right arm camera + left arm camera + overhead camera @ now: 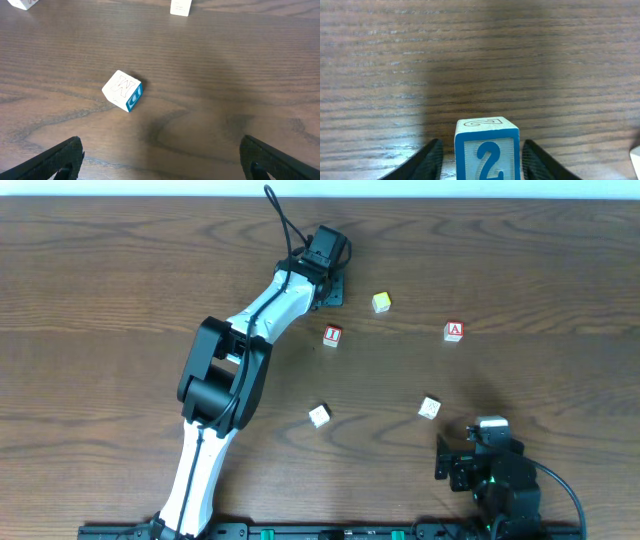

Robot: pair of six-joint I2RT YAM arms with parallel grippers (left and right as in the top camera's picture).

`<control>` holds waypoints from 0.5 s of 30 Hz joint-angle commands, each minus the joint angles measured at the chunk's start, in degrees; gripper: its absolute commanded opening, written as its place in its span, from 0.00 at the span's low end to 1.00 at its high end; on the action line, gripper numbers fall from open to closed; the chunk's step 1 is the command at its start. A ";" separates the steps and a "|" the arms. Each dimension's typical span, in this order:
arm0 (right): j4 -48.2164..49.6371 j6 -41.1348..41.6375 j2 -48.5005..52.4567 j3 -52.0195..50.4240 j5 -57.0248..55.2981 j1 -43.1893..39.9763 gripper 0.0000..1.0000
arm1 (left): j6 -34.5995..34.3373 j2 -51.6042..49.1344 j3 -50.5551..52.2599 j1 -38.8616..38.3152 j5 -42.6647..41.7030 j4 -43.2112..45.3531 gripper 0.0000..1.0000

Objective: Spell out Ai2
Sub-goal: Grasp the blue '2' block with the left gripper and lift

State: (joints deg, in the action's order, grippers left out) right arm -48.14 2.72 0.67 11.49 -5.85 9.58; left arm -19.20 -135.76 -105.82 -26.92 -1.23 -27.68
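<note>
The 2 block [487,150] sits between the fingers of my left gripper [481,145], its blue numeral facing the camera. The jaws stand barely wider than it, and I cannot tell if they grip. The red I block [332,335] lies nearby on the table [100,280], and the red A block [454,331] lies farther right. My right gripper [161,142] gapes wide and empty, with a blue-sided block [123,90] ahead of it.

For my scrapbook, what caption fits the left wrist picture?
Blue 2 block between the left fingers, wooden table beyond.
</note>
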 commanded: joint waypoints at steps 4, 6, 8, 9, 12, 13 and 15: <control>-0.11 -0.66 -0.35 -0.72 0.07 -0.42 0.99 | -0.15 -1.42 -0.09 -0.11 0.17 -0.04 0.40; -0.11 -0.66 -0.35 -0.72 0.07 -0.42 0.99 | -0.15 -1.42 -0.09 -0.11 0.17 0.26 0.40; -0.11 -0.66 -0.35 -0.72 0.07 -0.42 0.99 | -0.15 -1.42 -0.09 -0.11 0.17 0.48 0.38; -0.11 -0.66 -0.35 -0.72 0.07 -0.42 0.99 | -0.15 -1.42 -0.09 -0.11 0.17 0.55 0.37; -0.11 -0.66 -0.35 -0.72 0.07 -0.42 0.99 | -0.15 -1.42 -0.09 -0.11 0.17 0.76 0.29; -0.11 -0.66 -0.35 -0.72 0.07 -0.42 0.99 | -0.15 -1.42 -0.09 -0.11 0.17 0.79 0.27; -0.11 -0.66 -0.35 -0.72 0.09 -0.42 0.99 | -0.13 -1.42 -0.09 -0.11 0.17 0.76 0.25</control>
State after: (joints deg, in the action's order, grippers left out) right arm -48.16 2.72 0.69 11.49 -5.82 9.58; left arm -19.51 -135.76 -105.82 -26.92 -1.28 -26.74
